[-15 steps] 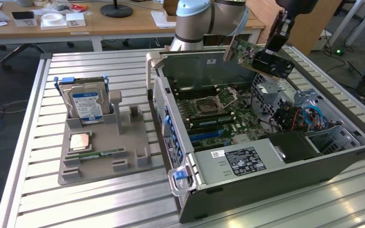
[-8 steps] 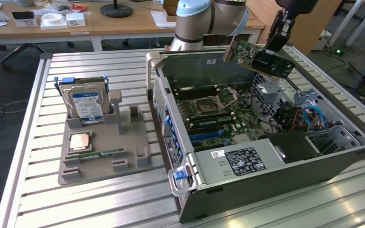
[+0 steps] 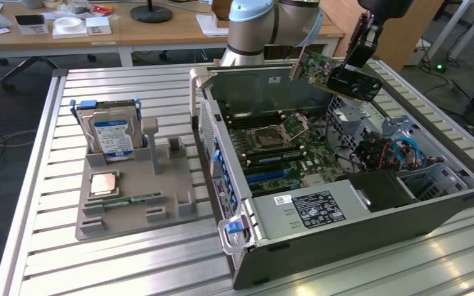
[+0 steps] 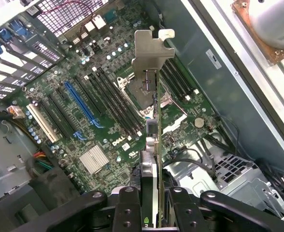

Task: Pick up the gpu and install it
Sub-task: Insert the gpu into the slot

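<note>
item: gpu (image 3: 323, 69), hanging tilted in the air above the open computer case (image 3: 369, 240), near its back wall. the gripper (image 3: 355, 61) is holding it, jaws partly closed and clamping the card's thin body. in the wrist view the card is running edge-on out from the jaws, its silvery bracket (image 4: 150, 53) at the far end, hovering apart from the motherboard (image 4: 93, 121).

Thin green-and-black gpu card (image 3: 336, 77) with dull silvery metal bracket (image 4: 151, 53), ribbed brushed-metal surface (image 3: 138, 265), matt grey plastic holder (image 3: 179, 206)
</note>
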`<state>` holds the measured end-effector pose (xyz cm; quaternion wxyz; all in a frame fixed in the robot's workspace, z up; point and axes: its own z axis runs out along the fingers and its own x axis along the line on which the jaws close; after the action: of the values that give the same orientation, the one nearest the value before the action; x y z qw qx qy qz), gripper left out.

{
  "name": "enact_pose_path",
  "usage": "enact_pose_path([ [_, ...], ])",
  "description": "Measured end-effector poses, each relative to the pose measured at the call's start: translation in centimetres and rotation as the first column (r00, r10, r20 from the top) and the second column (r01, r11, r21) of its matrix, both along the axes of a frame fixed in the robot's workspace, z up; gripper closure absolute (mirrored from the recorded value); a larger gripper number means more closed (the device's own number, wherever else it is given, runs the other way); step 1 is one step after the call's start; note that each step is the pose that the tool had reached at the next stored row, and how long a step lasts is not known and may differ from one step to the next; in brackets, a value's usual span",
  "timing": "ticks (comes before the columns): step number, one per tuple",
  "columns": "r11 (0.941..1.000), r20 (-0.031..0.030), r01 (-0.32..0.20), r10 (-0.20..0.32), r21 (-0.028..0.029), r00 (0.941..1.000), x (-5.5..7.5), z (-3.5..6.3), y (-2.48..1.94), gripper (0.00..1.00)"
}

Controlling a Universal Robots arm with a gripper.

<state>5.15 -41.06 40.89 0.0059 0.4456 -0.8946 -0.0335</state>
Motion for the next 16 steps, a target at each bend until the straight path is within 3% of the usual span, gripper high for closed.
enact_pose_path([
  [8,0.9969,0.0,-0.078,0.078,-0.0001,0.9969,-0.08,-0.03,0.0,0.74],
  [16,0.9829,0.0,-0.184,0.184,-0.0001,0.9829,-0.07,-0.08,0.0,0.74],
])
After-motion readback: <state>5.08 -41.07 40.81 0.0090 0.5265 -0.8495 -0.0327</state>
